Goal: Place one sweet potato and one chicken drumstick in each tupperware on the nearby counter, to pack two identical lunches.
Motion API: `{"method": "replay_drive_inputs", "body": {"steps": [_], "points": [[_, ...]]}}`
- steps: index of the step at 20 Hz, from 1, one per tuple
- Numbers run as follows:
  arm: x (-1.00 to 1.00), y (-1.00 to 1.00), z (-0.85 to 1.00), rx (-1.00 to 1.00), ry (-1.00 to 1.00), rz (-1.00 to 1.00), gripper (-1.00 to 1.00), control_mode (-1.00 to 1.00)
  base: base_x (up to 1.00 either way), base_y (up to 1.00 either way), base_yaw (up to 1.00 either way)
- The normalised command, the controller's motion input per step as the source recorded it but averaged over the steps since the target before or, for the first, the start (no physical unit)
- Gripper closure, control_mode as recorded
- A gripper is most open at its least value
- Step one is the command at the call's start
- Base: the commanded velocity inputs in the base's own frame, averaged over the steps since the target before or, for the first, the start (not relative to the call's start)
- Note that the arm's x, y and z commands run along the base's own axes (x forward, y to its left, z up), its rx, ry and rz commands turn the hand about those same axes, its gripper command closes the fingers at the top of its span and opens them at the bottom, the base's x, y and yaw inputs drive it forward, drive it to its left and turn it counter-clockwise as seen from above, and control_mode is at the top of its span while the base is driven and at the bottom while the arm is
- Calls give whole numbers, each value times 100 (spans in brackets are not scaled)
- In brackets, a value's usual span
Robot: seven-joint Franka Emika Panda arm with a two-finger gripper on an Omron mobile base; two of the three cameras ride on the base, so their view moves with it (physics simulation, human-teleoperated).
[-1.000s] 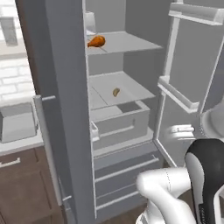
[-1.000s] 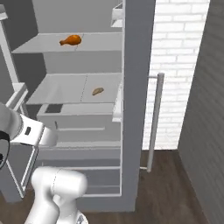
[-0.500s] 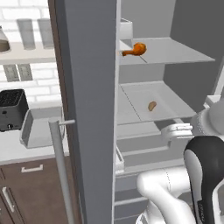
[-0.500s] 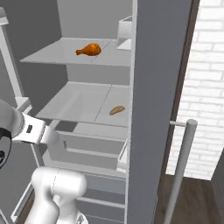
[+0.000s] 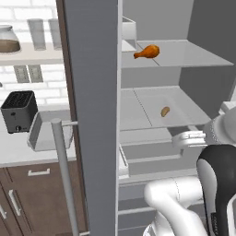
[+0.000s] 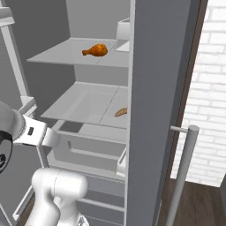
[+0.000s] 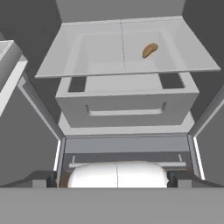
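Note:
A chicken drumstick [image 5: 146, 51] [image 6: 96, 50] lies on the upper shelf of the open fridge. One sweet potato [image 5: 165, 111] [image 6: 121, 112] [image 7: 149, 50] rests on the shelf below it. My gripper [image 5: 182, 139] [image 6: 50, 137] [image 7: 114, 181] hangs open and empty in front of the fridge at drawer height, lower than the sweet potato and short of it. A light-grey tupperware [image 5: 48, 132] sits on the counter [image 5: 16, 156] left of the fridge, partly hidden by the fridge door.
A black toaster [image 5: 18, 110] stands left of the tupperware. The open grey fridge door and its vertical handle [image 5: 62, 175] [image 6: 182, 172] stand between me and the counter. A pushed-in drawer [image 7: 127, 105] sits under the sweet potato's shelf.
The base has driven, so both base views shifted: the fridge looks closer, and the toaster on the counter has come into the left view. The gripper stays open.

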Motion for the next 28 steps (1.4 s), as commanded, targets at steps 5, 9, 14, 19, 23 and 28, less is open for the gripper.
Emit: {"method": "replay_drive_inputs", "body": {"steps": [5,9,14,19,23,28], "points": [[3,0,67,0,1,-5,-100,-100,0,0,0],[1,2,93,-8,-10,-14,-100,-100,0,0,0],[24,-9,71,-4,-2,-18,-100,-100,0,0,0],[13,-18,23,0,-11,-12,-100,-100,0,0,0],[47,0,10,-4,-13,-27,-100,-100,0,0,0],[55,-15,22,-2,-3,-23,-100,-100,0,0,0]]}}
